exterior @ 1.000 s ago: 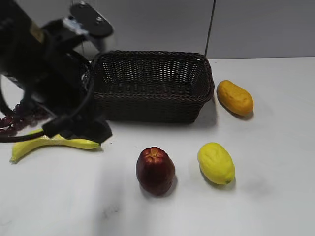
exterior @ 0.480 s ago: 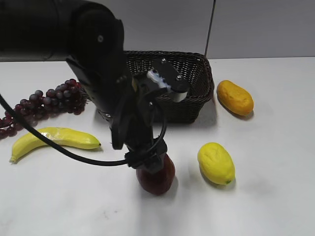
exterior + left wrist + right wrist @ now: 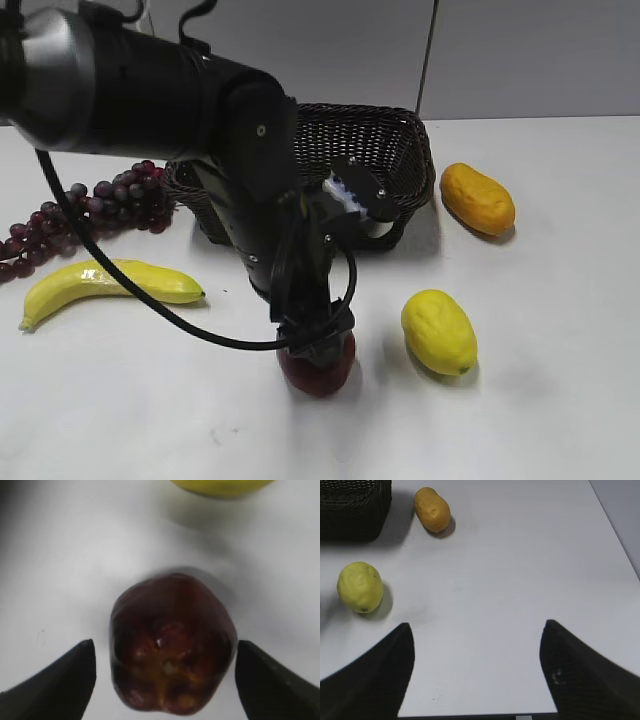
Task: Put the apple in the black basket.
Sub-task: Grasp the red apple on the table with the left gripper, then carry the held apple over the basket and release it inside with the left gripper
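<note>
I have the left gripper [image 3: 162, 680] straddling the apple [image 3: 172, 642], fingers spread, one fingertip [image 3: 60, 680] on each side with a sliver of white table [image 3: 60, 555] showing between rubber and fruit. Nothing is clamped yet. From the exterior view the apple [image 3: 318, 367] sits on the table in front of the basket [image 3: 385, 150], with the lemon [image 3: 438, 331] just to its right and my arm covering its top half.

To do this grasp well, I judge I should drop a touch lower so the pads meet the apple at its widest part, not up near the dimpled crown, where they could slide off the taper. The apple looks slightly nearer the right finger than the left, so I would centre before closing, or the first contact may roll it. I close slowly: the skin looks smooth and glossy, likely slippery.

The lift must clear the basket's thick rim, which stands high just behind.

The right gripper [image 3: 475, 675] hangs spread over bare table, holding nothing, well away from the lemon [image 3: 360, 587].
</note>
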Robot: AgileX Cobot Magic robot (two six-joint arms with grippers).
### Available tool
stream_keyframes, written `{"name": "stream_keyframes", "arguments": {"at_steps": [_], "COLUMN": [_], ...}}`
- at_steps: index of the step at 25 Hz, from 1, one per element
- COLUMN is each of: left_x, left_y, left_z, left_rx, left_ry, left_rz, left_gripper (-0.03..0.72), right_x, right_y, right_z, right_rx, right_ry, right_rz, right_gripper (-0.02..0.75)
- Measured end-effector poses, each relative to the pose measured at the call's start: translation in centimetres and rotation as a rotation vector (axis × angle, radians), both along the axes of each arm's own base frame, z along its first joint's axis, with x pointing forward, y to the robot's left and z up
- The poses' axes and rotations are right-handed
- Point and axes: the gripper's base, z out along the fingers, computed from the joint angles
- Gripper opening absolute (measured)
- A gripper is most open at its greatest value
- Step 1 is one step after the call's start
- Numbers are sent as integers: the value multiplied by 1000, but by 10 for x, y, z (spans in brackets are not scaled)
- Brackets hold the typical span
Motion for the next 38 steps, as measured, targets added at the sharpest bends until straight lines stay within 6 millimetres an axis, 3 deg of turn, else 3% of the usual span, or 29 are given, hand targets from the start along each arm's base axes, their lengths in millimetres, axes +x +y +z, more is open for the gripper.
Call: {"name": "stream_keyframes", "arguments": {"at_steps": [6, 18, 22, 27, 33, 38], "left_x": [1, 0, 2, 9, 32, 61], "left_y": [-2, -1, -5, -12, -18, -10], "left_z": [-18, -10, 19, 73, 130, 155], "left_rx": [37, 63, 56, 15, -21, -93], "left_ry": [32, 66, 69, 21, -216, -419], "left_rz": [-1, -11, -26, -51, -65, 36], "left_gripper": [634, 609, 609, 608, 608, 608], "right_x": [0, 0, 0, 0, 0, 0], "right_y": [0, 0, 0, 0, 0, 0], "right_z": [0, 0, 0, 0, 0, 0], "right_rx": [0, 0, 0, 0, 1, 1], "right_ry": [0, 0, 0, 0, 0, 0], "right_rz": [0, 0, 0, 0, 0, 0], "right_gripper": [590, 590, 590, 590, 590, 590]}}
